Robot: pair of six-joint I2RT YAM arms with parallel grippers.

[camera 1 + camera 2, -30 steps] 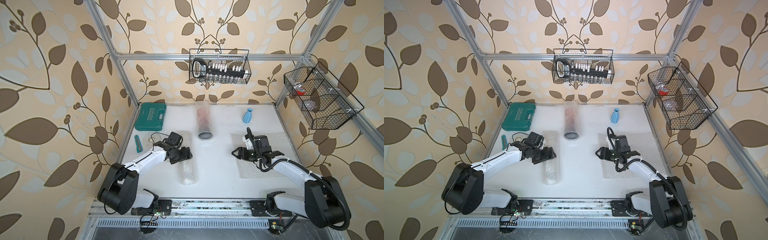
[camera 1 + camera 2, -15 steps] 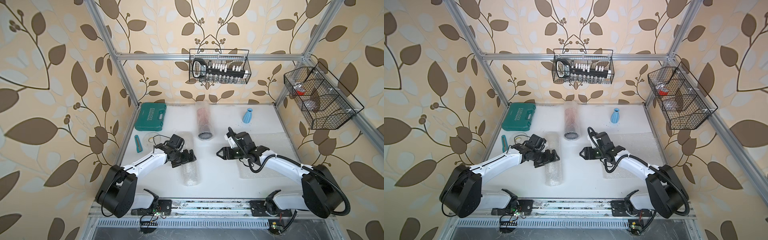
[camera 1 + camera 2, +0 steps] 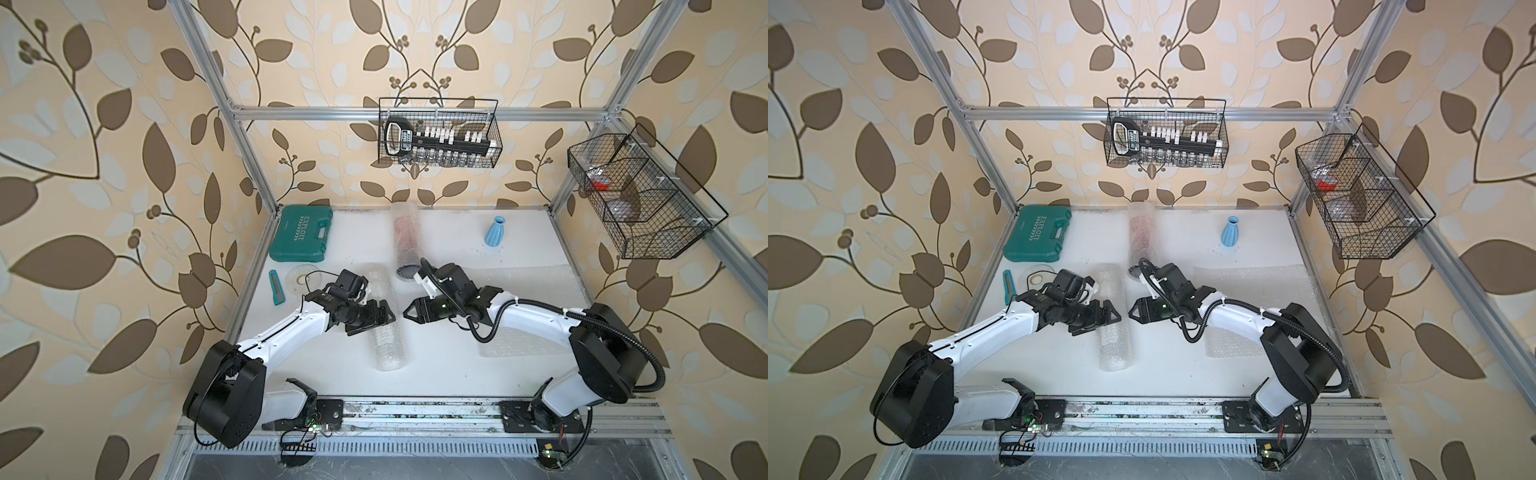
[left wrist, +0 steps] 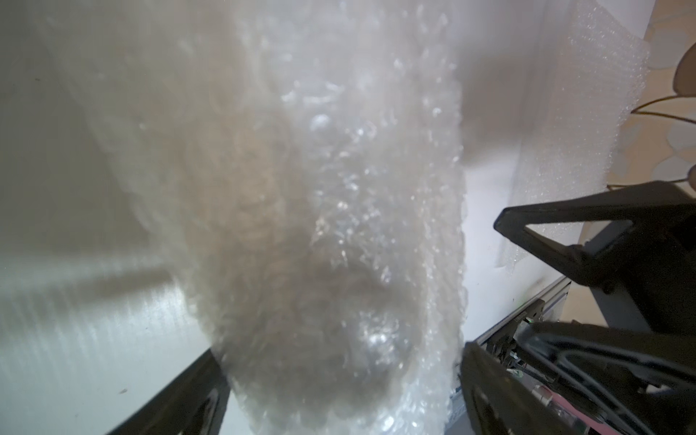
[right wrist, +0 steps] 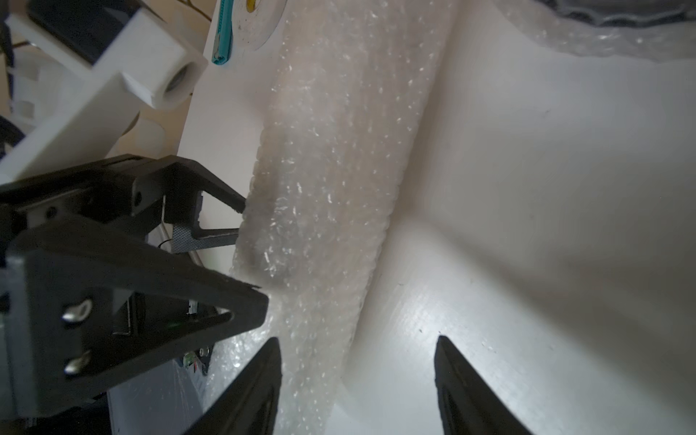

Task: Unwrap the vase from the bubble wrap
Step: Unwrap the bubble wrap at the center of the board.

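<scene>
A teal tool case (image 3: 301,234) sits at the back; a wire basket (image 3: 438,133) hangs above.

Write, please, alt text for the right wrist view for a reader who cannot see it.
A rolled tube of bubble wrap lies across the white table, the left gripper touching its side. The right gripper is open beside it.

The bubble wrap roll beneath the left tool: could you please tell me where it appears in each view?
Top view: the bubble wrap roll lies at picture centre, under the left tool.
Top view: same spot, slightly left of centre.
Left wrist: it fills the middle.
Right wrist: a pale band through the middle.
Shared landmark: the left tool, at the roll in all four.
</scene>
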